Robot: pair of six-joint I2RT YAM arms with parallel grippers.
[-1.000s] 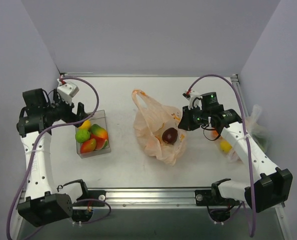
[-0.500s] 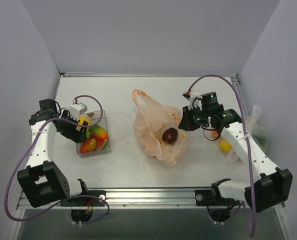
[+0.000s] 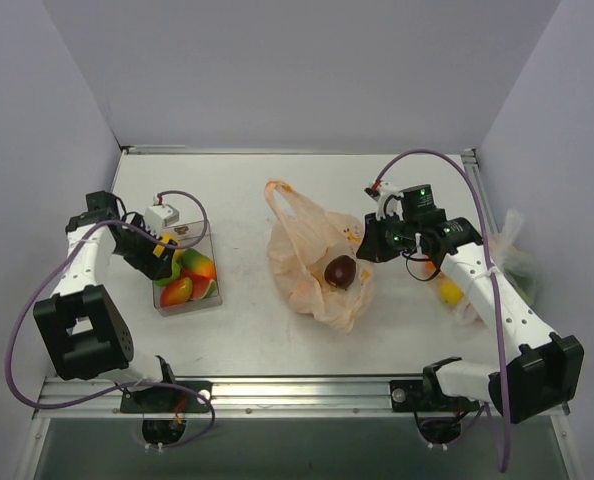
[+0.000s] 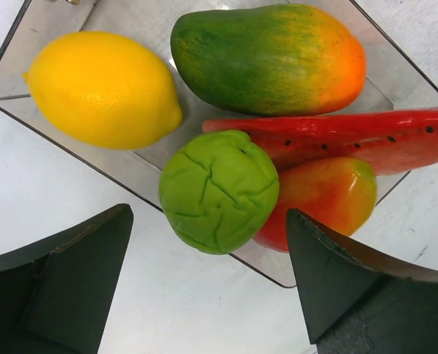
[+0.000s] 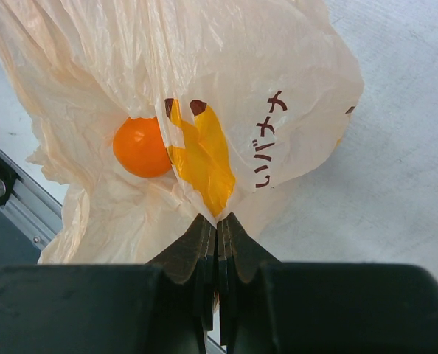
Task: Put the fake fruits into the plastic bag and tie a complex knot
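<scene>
The plastic bag (image 3: 312, 250) lies mid-table, its long axis running far-left to near-right and its handle loop toward the far edge; 1 maroon fruit (image 3: 340, 270) sits at its near-right part; the right gripper (image 5: 217, 221) is clamped on its film; the left gripper (image 4: 208, 221) gapes wide above 5 fake fruits (image 4: 267, 59) in 1 tray (image 4: 123, 18) by the left edge.

Orange fruit (image 5: 140, 147) dim behind the plastic bag (image 5: 241, 59); watermelon slice (image 4: 366, 136) partly beyond the right edge.

clear tray (image 3: 201, 236): left side of table (image 3: 247, 335) | clear whitish bag (image 3: 514, 252): right table edge, crumpled
</scene>
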